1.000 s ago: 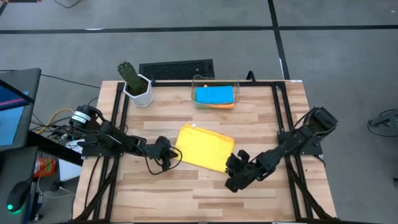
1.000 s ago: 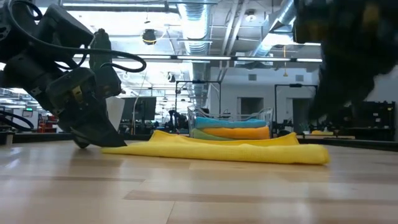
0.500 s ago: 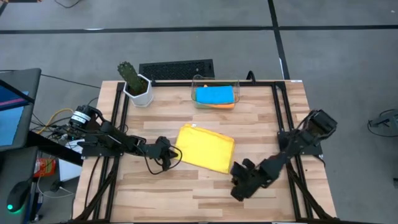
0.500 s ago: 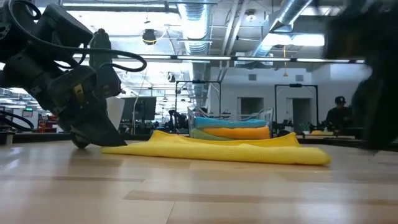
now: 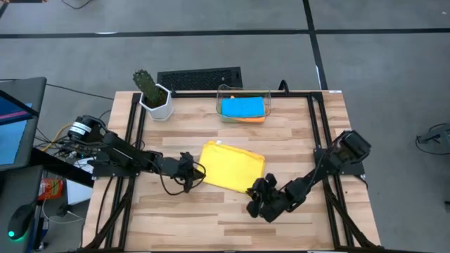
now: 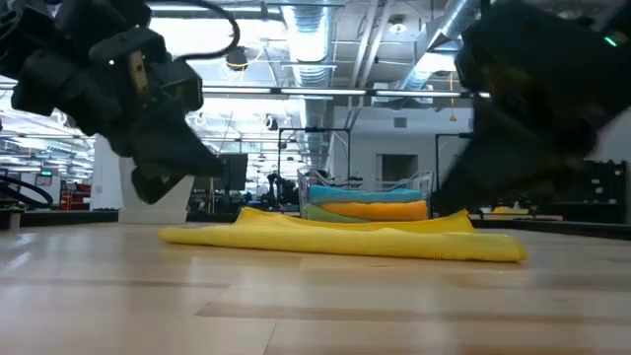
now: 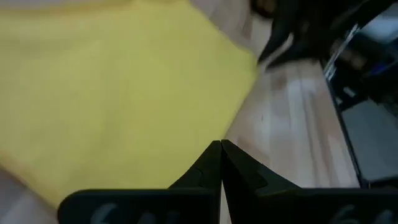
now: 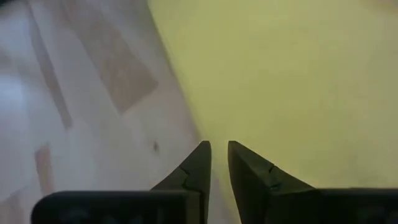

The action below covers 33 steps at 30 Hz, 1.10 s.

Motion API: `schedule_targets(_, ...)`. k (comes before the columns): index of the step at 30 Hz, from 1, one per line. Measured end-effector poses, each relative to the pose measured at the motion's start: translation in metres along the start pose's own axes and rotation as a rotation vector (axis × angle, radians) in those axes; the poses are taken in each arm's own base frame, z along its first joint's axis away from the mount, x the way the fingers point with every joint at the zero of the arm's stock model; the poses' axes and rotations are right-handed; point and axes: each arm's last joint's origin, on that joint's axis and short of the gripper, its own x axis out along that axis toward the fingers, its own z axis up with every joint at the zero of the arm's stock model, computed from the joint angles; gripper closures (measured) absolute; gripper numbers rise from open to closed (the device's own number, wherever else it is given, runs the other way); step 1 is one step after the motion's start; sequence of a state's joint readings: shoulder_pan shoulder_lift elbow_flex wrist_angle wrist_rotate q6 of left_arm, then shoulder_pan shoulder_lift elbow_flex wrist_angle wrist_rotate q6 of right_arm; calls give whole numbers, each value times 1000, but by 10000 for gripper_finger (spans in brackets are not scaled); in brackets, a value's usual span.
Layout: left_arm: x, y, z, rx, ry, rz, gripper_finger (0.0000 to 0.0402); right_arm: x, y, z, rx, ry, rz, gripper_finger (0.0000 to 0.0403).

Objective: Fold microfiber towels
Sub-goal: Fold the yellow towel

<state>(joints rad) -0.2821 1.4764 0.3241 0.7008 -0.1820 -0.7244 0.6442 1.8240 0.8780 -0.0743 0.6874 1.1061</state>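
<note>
We see the folded yellow microfiber towel (image 5: 233, 166) lying mid-table, our left gripper (image 5: 197, 171) pinched closed at its left edge, our right gripper (image 5: 254, 202) narrowly parted near its front-right corner, holding nothing.

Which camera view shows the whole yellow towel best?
The high view: the yellow towel lies there as one full folded rectangle. The low view shows only its edge, and both wrist views show only a part of it.

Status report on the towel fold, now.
Left gripper shut, empty, at the yellow towel's left edge. Right gripper slightly open, empty, at its near corner. Towel folded flat on table. Nothing in the way.
</note>
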Motion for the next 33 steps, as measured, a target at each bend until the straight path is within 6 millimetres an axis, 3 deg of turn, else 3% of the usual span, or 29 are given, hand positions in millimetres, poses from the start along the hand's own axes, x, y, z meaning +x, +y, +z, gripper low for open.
schedule_targets(5,1,-4,8,60,-97,21,401,16,-1,-19,79,96,8,323)
schedule_targets(11,1,-2,10,109,-144,96,401,10,1,-20,69,121,25,323)
schedule_targets(16,1,-4,11,118,-152,79,401,2,4,-12,74,108,52,323)
schedule_targets(24,2,-5,12,136,-159,60,401,-12,15,19,47,-54,163,337)
schedule_targets(27,11,-7,10,134,-144,4,401,-5,16,29,32,-97,180,344)
schedule_targets(30,31,-17,10,169,-88,-107,401,4,11,34,21,-103,156,350)
schedule_targets(33,50,-19,5,194,-22,-102,401,9,8,40,26,-113,136,356)
